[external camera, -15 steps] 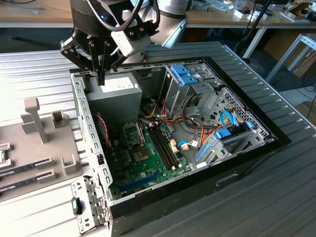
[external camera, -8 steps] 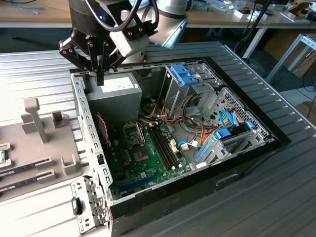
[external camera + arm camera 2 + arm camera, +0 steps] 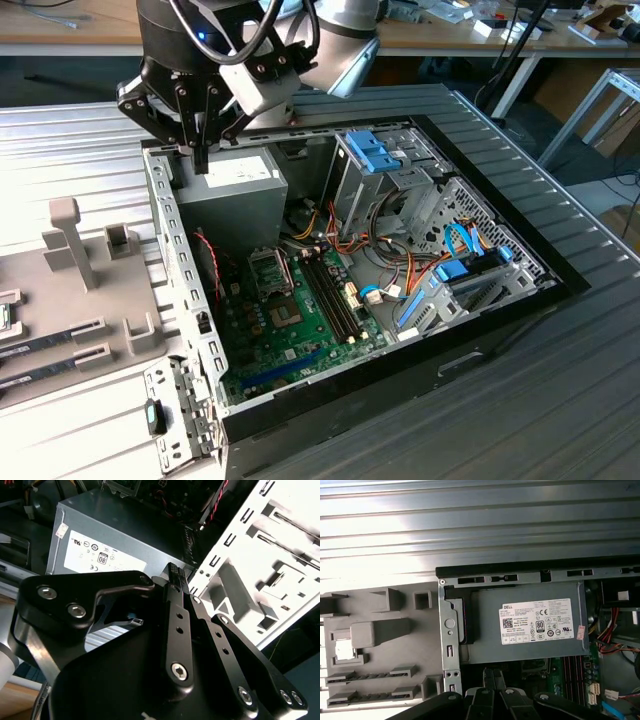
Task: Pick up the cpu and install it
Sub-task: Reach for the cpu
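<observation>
Clear air over the green motherboard [image 3: 290, 322] mid-case, while the grey metal power supply box [image 3: 228, 195] under the black gripper [image 3: 200, 160], the blue-latched steel drive cage [image 3: 372, 160] and the orange-yellow cables [image 3: 330, 240] crowd the black computer case's [image 3: 480, 345] far edge.

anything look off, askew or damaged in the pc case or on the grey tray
Nothing stands out. The computer case lies open and flat, its power supply seated in the corner, and the grey tray lies level beside it. The gripper hangs above the power supply, jaws shut.

One hand [image 3: 200, 160], one open computer case [image 3: 470, 345], one grey power supply [image 3: 232, 200], one green motherboard [image 3: 285, 345], one pale parts tray [image 3: 73, 301] and one ribbed worktop [image 3: 480, 425].
</observation>
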